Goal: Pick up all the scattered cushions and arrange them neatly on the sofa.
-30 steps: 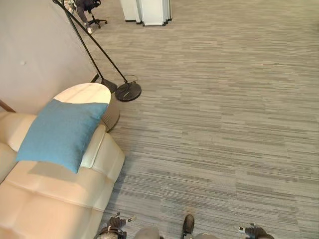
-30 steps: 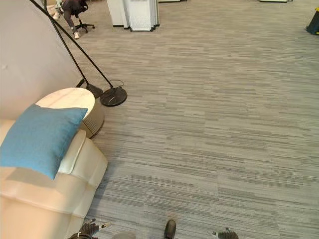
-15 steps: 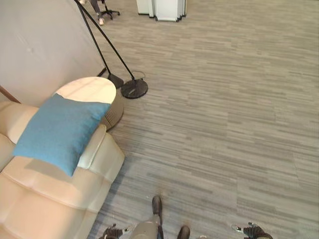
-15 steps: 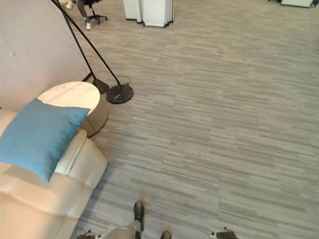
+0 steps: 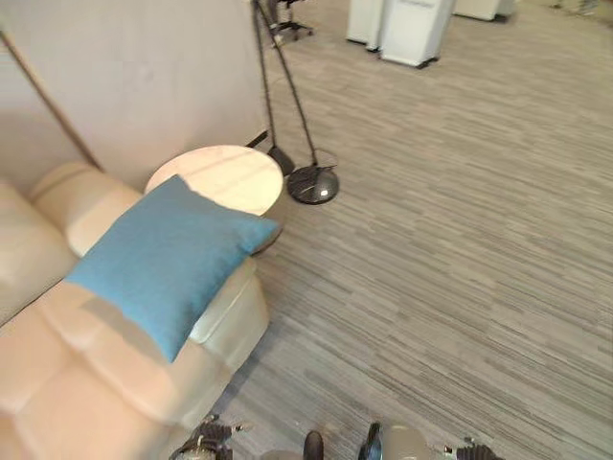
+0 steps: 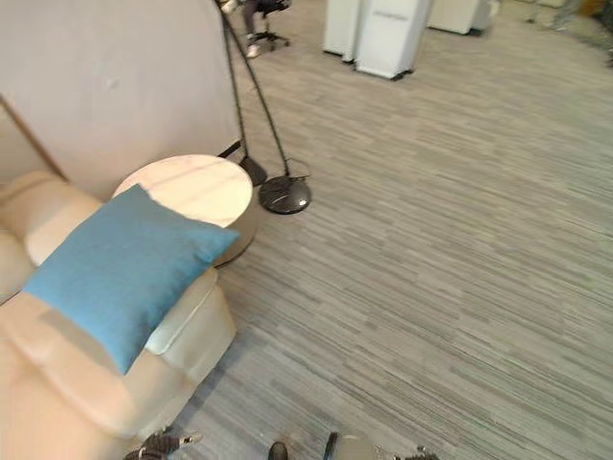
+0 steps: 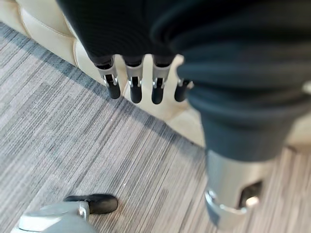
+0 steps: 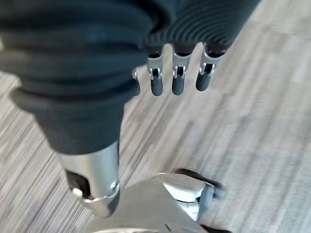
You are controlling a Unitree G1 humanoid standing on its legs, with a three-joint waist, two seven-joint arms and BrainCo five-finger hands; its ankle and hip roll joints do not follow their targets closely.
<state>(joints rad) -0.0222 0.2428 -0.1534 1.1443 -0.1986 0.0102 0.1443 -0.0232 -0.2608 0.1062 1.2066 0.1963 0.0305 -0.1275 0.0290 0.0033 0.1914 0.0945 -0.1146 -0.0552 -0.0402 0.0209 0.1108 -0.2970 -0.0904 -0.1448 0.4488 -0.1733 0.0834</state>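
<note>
One blue cushion [image 5: 170, 261] leans on the sofa [image 5: 67, 402].

The square blue cloth cushion [image 5: 170, 261] looked matt and finely woven. Under it, the cream padded sofa [image 5: 86, 402] had a smooth, leather-like sheen. The round pale side table [image 5: 220, 178] seemed polished, and the grey striped carpet floor [image 5: 450, 268] rough and dull.

Even, soft indoor light, faint shadow under the blue cushion [image 5: 170, 261], wrist views blurred up close.
</note>
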